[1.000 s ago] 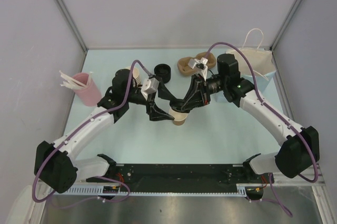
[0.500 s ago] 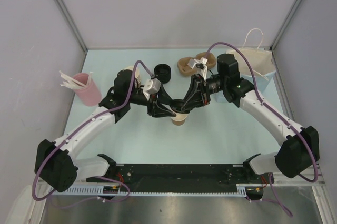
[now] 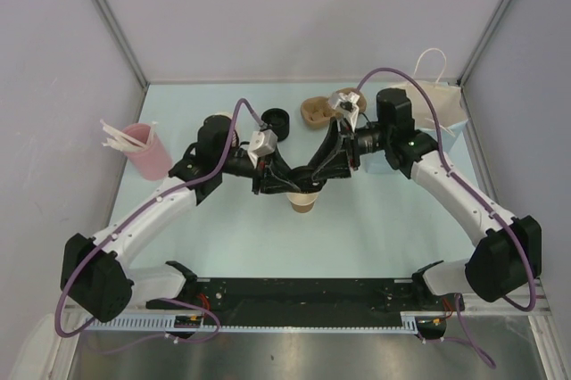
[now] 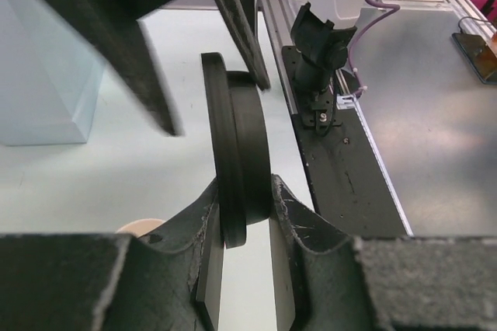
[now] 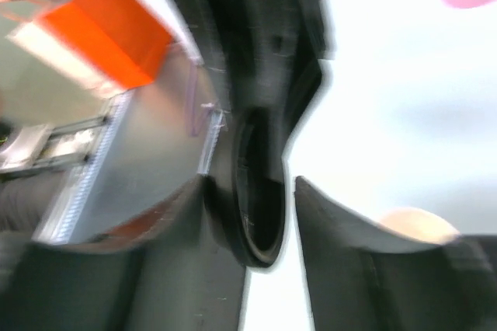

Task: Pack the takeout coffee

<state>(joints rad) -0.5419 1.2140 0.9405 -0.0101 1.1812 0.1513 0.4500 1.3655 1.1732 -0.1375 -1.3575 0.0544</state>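
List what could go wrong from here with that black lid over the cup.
1. The black lid stands on edge in the left end effector, pinched only at its lower edge; it may slip or twist out.
2. The right end effector straddles the same lid, with a gap on one side; pulling away could knock it.
3. The lid is vertical above the cup; pressed down unturned, it may tip the cup.

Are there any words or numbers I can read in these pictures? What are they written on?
None can be read.
The paper cup, the black lid, the pink cup and the white bag all look plain.
The orange thing in the right wrist view is too blurred to tell.
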